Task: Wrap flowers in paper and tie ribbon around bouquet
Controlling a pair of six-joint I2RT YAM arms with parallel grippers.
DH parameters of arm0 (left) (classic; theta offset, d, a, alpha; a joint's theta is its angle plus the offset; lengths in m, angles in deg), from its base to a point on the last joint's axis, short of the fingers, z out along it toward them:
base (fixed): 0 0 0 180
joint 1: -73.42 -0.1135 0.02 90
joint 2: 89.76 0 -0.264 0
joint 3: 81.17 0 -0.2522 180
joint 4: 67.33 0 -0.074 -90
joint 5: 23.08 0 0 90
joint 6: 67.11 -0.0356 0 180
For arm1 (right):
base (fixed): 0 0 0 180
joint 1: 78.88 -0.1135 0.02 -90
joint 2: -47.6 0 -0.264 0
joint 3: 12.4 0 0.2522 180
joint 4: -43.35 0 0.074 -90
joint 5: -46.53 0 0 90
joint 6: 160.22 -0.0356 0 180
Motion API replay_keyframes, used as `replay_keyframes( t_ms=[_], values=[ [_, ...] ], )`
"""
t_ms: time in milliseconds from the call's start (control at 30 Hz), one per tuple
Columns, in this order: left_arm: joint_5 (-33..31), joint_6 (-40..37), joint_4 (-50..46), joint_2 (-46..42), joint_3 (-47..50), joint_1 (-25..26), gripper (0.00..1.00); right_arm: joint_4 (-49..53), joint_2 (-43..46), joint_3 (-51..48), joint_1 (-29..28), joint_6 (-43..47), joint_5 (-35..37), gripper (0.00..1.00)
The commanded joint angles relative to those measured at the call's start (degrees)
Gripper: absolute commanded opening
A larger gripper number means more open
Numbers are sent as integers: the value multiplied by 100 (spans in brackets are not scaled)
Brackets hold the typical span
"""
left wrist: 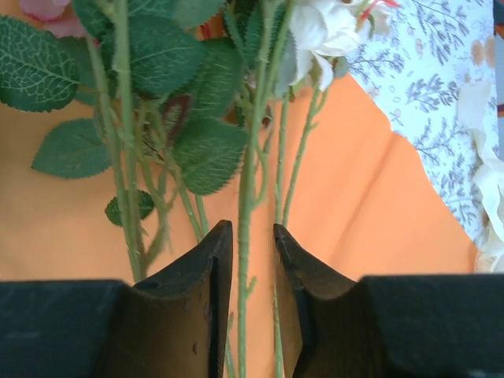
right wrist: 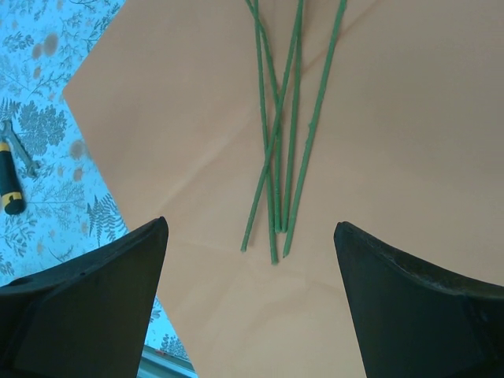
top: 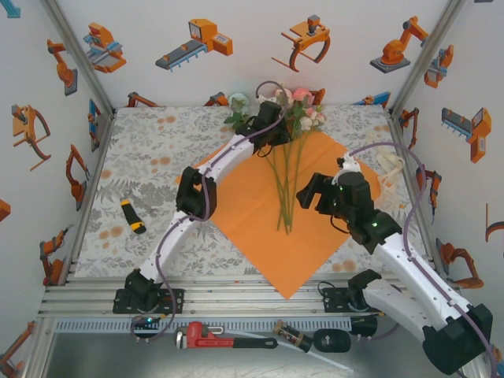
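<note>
Flowers [left wrist: 206, 150] pass through the outstretched left hand [left wrist: 253, 234], slightly parted.

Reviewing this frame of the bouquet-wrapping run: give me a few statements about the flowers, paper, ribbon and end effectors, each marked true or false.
1. The flowers lie on the flat, unfolded orange paper. True.
2. The right end effector is clamped on the stems. False: it is open above the stem ends and holds nothing.
3. A green stem runs between the jaws of the left end effector. True.
4. The ribbon is tied round the stems. False: it lies bunched on the tablecloth, right of the paper and apart from the flowers.
5. The yellow-and-black tool rests on the paper. False: it lies on the tablecloth, left of the paper.
</note>
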Motion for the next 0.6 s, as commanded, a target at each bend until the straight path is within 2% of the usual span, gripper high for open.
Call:
replay_keyframes(
  t_ms=[0, 67, 167, 267, 333, 433, 567],
  values=[
    [9, -515, 168, -1386, 679, -7, 37, 287, 26, 242, 47, -278, 552, 78],
    [-179, -691, 492, -2226, 1820, -33, 39, 594, -118, 332, 332, -514, 498, 78],
    [-539, -878, 1514, -3789, 4192, -122, 41, 824, -327, 257, 1077, -836, -341, 78],
    [-866, -818, 2033, -5239, 6305, -228, 42, 1367, -365, 49, 1624, -1059, -571, 78],
    [-1074, -538, 1838, -6026, 7344, -256, 43, 1784, -323, -109, 1870, -1113, -559, 78],
    [-1335, 286, 1343, -7046, 8620, -269, 46, 2254, -240, -436, 2051, -1171, -676, 78],
    [-1086, 1578, 956, -8062, 9834, -223, 51, 2339, -119, -944, 2064, -1228, -1190, 78]
  ],
)
